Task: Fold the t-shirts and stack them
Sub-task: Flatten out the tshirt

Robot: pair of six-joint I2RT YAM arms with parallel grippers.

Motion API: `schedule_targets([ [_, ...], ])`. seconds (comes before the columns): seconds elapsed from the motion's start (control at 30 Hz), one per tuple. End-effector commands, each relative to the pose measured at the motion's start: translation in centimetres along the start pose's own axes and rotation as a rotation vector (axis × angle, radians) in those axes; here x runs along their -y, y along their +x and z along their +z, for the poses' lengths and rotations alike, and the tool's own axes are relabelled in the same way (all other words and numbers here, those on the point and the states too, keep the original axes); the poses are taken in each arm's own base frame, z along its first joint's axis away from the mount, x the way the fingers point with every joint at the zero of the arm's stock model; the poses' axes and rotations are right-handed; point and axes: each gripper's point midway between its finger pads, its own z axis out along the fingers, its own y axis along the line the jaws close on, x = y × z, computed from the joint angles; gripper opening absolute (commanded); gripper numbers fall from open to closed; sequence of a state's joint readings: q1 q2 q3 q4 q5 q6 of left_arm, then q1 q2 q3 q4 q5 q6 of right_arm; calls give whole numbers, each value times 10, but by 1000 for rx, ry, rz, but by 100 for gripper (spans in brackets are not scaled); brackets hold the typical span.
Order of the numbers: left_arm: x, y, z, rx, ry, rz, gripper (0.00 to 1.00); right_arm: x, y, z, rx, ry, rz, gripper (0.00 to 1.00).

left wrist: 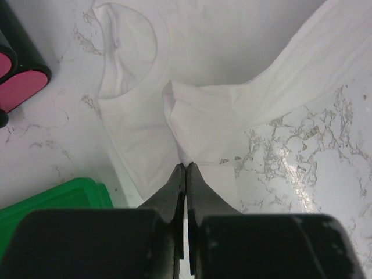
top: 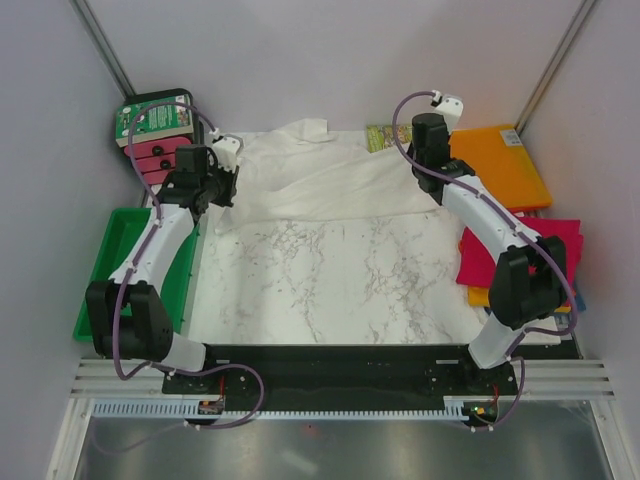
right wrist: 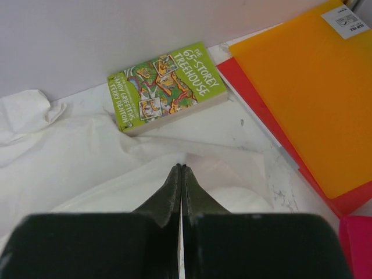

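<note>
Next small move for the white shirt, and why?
Probably draw both grippers together toward the bases. The left gripper and right gripper look shut on the white t-shirt at its side edges. It lies wrinkled at the far edge beside the book, with bare table nearer.

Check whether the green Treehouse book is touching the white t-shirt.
Touching. The right wrist view shows the white t-shirt bunched against the near left corner of the 65-Storey Treehouse book, with no marble between.

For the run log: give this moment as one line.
phase: folding | left end effector: shut on white t-shirt | right end effector: shut on white t-shirt
</note>
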State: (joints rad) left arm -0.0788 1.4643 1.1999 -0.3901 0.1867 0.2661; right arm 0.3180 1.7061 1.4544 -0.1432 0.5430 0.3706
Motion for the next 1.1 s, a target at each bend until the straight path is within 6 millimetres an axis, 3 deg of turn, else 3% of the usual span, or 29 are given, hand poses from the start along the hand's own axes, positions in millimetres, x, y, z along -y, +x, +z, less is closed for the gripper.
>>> schedule_targets([
  [0.0,8,0,-8,32,22,-34,2,5,43,-9,-103,8,-57,0],
  [0.03,11,8,-12,13,29,-27,2,9,53,-16,-123,-2,-34,0],
  [0.07,16,23,-12,-17,46,-26,2,23,94,-22,-198,7,-62,0],
  [0.13,27,37,-25,-41,85,0,2,29,113,-41,-226,-8,-24,0],
  [0.17,33,50,-29,-70,107,6,2,37,144,-54,-278,-5,-45,0],
  [0.2,37,56,-34,-82,127,19,2,38,144,-66,-272,-22,-21,0],
  [0.23,45,58,-41,-79,172,54,2,47,166,-77,-312,-11,-13,0],
  [0.27,54,68,-54,-116,208,61,2,41,173,-89,-322,-38,-8,0],
  [0.4,68,83,-79,-164,287,123,2,39,185,-122,-356,-70,22,0],
  [0.57,84,102,-94,-224,380,138,2,44,202,-135,-409,-41,-5,0],
  [0.7,101,122,-116,-306,487,148,2,57,214,-149,-437,-26,5,0],
  [0.87,111,140,-130,-348,544,164,2,78,223,-160,-448,17,4,0],
  [0.97,108,150,-131,-382,533,187,2,88,214,-164,-427,59,8,0],
  [1.07,96,157,-127,-395,465,219,2,99,188,-169,-344,95,48,0],
])
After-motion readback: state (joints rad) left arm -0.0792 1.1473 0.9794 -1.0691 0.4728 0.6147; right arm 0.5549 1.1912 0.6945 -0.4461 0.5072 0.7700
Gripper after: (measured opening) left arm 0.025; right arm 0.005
